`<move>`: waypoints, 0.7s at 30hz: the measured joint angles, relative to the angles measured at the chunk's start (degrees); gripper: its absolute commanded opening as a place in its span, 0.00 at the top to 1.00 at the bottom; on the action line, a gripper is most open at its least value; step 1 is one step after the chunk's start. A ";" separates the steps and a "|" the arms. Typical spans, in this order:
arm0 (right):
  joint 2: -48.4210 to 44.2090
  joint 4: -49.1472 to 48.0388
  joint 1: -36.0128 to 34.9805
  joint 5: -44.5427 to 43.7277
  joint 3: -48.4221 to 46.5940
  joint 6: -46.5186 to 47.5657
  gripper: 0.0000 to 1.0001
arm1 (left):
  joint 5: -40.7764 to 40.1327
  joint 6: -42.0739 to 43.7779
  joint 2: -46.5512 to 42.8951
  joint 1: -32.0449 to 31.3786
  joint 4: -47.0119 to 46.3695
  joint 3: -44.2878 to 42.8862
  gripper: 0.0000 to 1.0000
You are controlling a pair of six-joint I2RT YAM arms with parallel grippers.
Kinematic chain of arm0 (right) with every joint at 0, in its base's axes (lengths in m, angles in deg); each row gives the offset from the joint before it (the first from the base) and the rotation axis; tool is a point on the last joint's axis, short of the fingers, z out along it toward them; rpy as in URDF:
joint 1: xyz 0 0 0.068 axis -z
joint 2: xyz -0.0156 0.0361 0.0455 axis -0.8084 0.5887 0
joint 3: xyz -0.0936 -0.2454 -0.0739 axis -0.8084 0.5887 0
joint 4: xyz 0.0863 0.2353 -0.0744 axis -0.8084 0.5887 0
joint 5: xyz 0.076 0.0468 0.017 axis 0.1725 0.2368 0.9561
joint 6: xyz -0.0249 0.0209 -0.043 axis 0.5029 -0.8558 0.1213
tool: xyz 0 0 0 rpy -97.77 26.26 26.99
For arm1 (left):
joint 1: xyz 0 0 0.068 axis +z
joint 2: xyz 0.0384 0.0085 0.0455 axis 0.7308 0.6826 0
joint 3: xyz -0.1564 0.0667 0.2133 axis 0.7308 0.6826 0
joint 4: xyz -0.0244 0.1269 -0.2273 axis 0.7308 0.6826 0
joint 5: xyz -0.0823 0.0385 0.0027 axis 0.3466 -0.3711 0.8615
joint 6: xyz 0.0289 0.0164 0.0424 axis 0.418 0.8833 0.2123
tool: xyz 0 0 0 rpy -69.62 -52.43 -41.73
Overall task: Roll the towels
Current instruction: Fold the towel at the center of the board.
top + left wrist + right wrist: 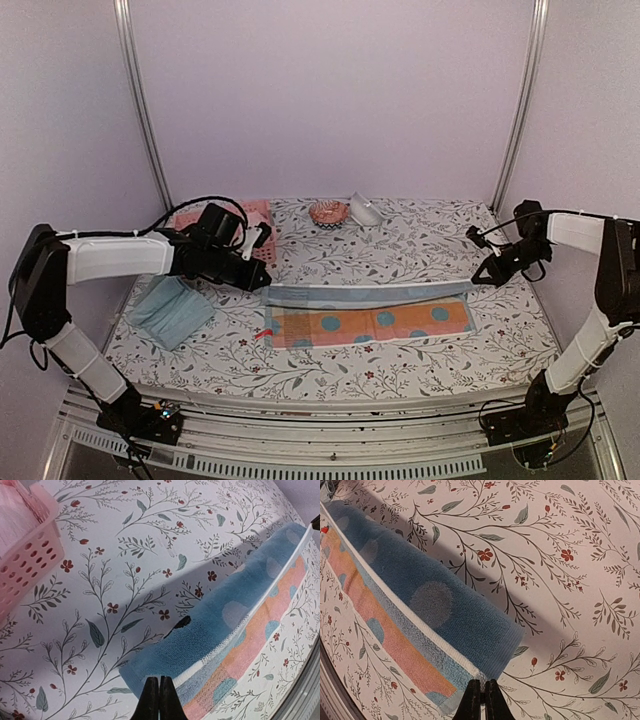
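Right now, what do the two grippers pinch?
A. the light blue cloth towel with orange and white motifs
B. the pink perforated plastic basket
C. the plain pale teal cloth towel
A: the left gripper and the right gripper are shut on opposite ends of the light blue cloth towel.

Table (400, 250) with white cover, printed with leafy sprigs and small red flowers; patterned towel (370, 322) spread long across the middle, orange band with blue dots facing up, far long edge raised off the cover; teal towel (172, 311) bunched near the front left; pink basket (262, 245) at back left; small round orange object (328, 213) at back centre, white object (364, 211) just beside it.
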 measured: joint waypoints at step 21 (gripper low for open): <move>-3.74 2.62 0.24 0.79 10.45 9.14 0.97 | 2.01 -0.33 1.86 -3.15 4.35 5.40 1.00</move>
